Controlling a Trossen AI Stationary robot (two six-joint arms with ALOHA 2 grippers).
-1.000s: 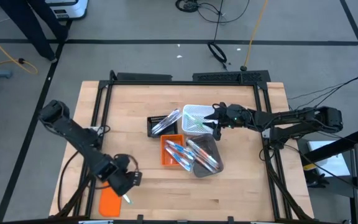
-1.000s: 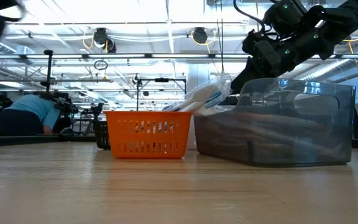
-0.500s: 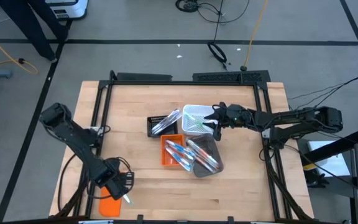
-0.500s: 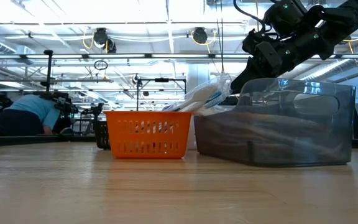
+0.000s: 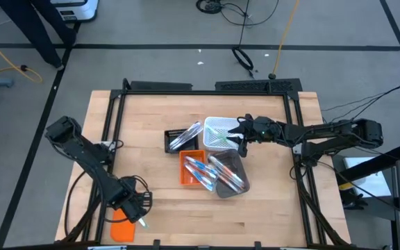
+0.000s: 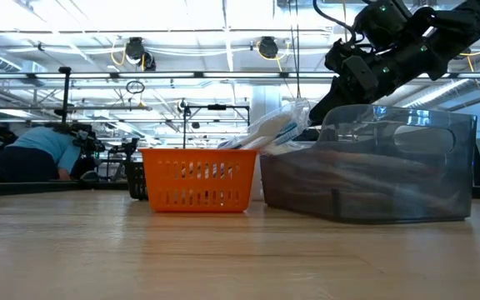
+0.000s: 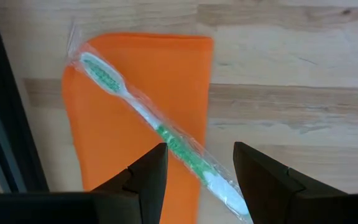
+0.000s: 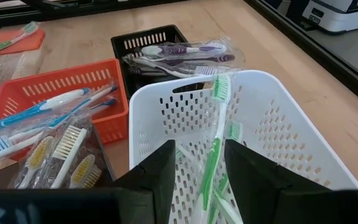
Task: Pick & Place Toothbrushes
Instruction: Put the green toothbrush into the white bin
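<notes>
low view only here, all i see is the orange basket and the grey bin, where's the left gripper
Observer: The left gripper is at the table's near left corner, open above a wrapped green toothbrush lying on a flat orange lid.
Operator: is it holding it
Observer: No, the toothbrush lies loose across the lid, between the fingers but ungripped.
Operator: and the right one
Observer: The right gripper hovers over the white basket, which holds green toothbrushes.
</notes>
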